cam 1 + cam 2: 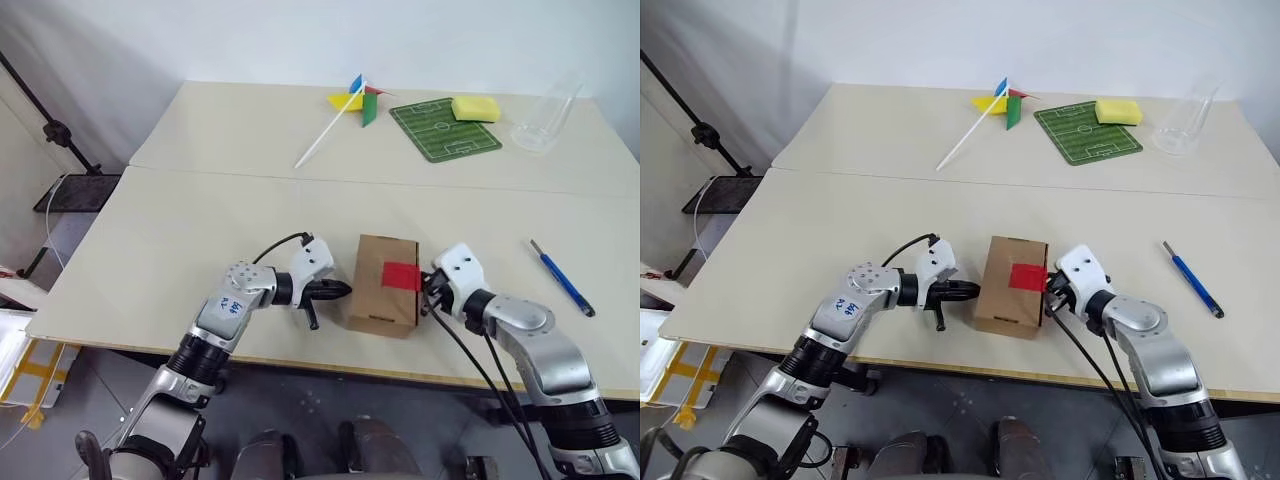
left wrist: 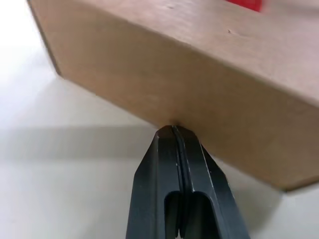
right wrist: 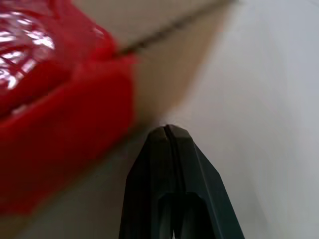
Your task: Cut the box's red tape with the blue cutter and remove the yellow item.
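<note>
Either side of the box (image 1: 384, 284), left gripper (image 1: 343, 291) and right gripper (image 1: 428, 292) press closed, empty; blue cutter (image 1: 561, 277) lies well right; contents hidden.

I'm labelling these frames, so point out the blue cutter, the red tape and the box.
blue cutter (image 1: 562, 278): left eye view, middle of its shaft.
red tape (image 1: 400, 274): left eye view, patch centre.
box (image 1: 376, 290): left eye view, bare lid.
</note>
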Action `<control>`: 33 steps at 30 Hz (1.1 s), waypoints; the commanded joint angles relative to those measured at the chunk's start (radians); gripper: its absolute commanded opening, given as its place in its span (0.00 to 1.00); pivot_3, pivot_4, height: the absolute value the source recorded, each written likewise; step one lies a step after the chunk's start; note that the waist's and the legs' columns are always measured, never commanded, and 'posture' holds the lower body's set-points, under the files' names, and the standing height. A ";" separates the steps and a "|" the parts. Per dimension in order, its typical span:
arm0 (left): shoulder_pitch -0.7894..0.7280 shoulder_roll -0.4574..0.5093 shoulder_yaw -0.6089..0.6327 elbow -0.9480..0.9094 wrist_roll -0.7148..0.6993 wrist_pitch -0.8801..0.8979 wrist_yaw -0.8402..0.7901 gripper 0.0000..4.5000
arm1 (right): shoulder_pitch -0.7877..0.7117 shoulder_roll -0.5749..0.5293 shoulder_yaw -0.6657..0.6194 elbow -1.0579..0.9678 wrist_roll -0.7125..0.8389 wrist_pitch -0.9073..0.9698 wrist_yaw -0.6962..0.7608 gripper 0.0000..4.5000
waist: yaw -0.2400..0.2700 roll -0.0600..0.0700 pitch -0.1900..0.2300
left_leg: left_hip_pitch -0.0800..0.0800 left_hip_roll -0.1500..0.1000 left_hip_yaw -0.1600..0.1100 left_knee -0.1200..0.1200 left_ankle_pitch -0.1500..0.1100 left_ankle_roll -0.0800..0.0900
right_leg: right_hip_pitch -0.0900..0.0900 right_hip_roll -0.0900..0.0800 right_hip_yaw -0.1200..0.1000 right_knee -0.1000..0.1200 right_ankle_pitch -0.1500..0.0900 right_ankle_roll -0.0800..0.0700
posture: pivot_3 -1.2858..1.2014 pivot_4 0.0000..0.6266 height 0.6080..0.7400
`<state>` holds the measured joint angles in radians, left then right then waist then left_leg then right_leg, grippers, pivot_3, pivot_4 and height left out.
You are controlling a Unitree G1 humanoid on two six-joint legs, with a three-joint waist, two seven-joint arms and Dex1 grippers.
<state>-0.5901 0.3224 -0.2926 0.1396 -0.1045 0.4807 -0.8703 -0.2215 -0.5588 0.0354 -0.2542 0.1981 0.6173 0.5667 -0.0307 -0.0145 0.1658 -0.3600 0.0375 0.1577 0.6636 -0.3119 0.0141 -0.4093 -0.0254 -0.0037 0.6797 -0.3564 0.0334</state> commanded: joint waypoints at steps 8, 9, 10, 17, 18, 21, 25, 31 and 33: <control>0.033 0.063 -0.010 -0.097 -0.016 0.011 -0.054 0.00 | -0.030 0.034 0.035 -0.050 -0.010 0.042 -0.028 0.00 | -0.001 -0.001 0.000 | 0.000 0.000 0.000 0.000 0.000 0.000 | 0.000 0.000 0.000 0.000 0.000 0.000 | 0.52 0.24 1.00; 0.037 0.071 -0.010 -0.103 -0.009 0.011 -0.053 0.00 | -0.036 0.038 0.040 -0.045 -0.013 0.042 -0.029 0.00 | -0.001 -0.001 0.000 | 0.000 0.000 0.000 0.000 0.000 0.000 | 0.000 0.000 0.000 0.000 0.000 0.000 | 0.52 0.24 1.00; 0.039 0.077 -0.011 -0.106 -0.004 0.011 -0.051 0.00 | -0.040 0.041 0.044 -0.042 -0.015 0.042 -0.029 0.00 | -0.002 -0.001 0.000 | 0.000 0.000 0.000 0.000 0.000 0.000 | 0.000 0.000 0.000 0.000 0.000 0.000 | 0.52 0.24 1.00; 0.046 0.122 -0.001 -0.158 -0.021 0.029 -0.078 0.00 | -0.016 -0.009 0.029 -0.026 -0.042 -0.034 0.002 0.00 | 0.001 -0.001 0.001 | -0.001 0.000 0.000 0.000 0.000 0.001 | 0.000 0.000 0.000 -0.001 0.000 0.000 | 0.52 0.24 1.00; 0.048 0.127 -0.002 -0.165 -0.023 0.028 -0.084 0.00 | -0.012 -0.017 0.021 -0.027 -0.041 -0.034 0.002 0.00 | 0.001 -0.001 0.001 | -0.001 0.000 0.000 0.000 0.000 0.001 | 0.000 0.000 0.000 -0.002 0.000 0.000 | 0.52 0.24 1.00; 0.049 0.152 0.026 -0.196 -0.048 0.014 -0.109 0.00 | 0.019 -0.033 -0.088 -0.082 0.025 0.023 0.000 0.00 | 0.002 -0.001 0.001 | -0.001 0.000 0.000 0.000 -0.001 0.001 | 0.000 0.000 0.000 -0.002 0.000 0.000 | 0.52 0.24 1.00; 0.037 0.210 0.093 -0.212 -0.117 -0.001 -0.185 0.00 | 0.067 -0.037 -0.268 -0.213 0.219 0.215 0.026 0.18 | 0.001 -0.002 0.001 | -0.001 0.000 -0.001 -0.001 -0.001 0.001 | 0.000 0.000 -0.001 -0.002 0.000 0.000 | 0.52 0.24 1.00; -0.061 0.248 0.150 -0.184 -0.261 0.089 -0.310 0.00 | -0.002 0.004 -0.458 -0.330 0.589 0.608 -0.012 0.62 | -0.003 -0.003 0.002 | 0.000 0.000 -0.002 -0.001 0.000 0.000 | 0.000 0.000 -0.001 -0.001 0.000 0.000 | 0.52 0.24 1.00; -0.091 0.210 0.133 -0.152 -0.243 0.051 -0.288 0.00 | -0.051 0.037 -0.473 -0.319 0.631 0.655 -0.067 0.78 | -0.003 -0.003 0.002 | -0.001 0.000 -0.002 -0.001 0.000 0.001 | 0.001 0.000 -0.001 -0.001 0.000 0.000 | 0.52 0.24 1.00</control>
<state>-0.6673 0.5510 -0.1521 -0.0170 -0.3368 0.5560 -1.1601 -0.2459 -0.5289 -0.4035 -0.5479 0.7759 1.2369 0.5337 -0.0338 -0.0177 0.1677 -0.3609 0.0372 0.1562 0.6626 -0.3123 0.0148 -0.4089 -0.0262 -0.0047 0.6780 -0.3562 0.0330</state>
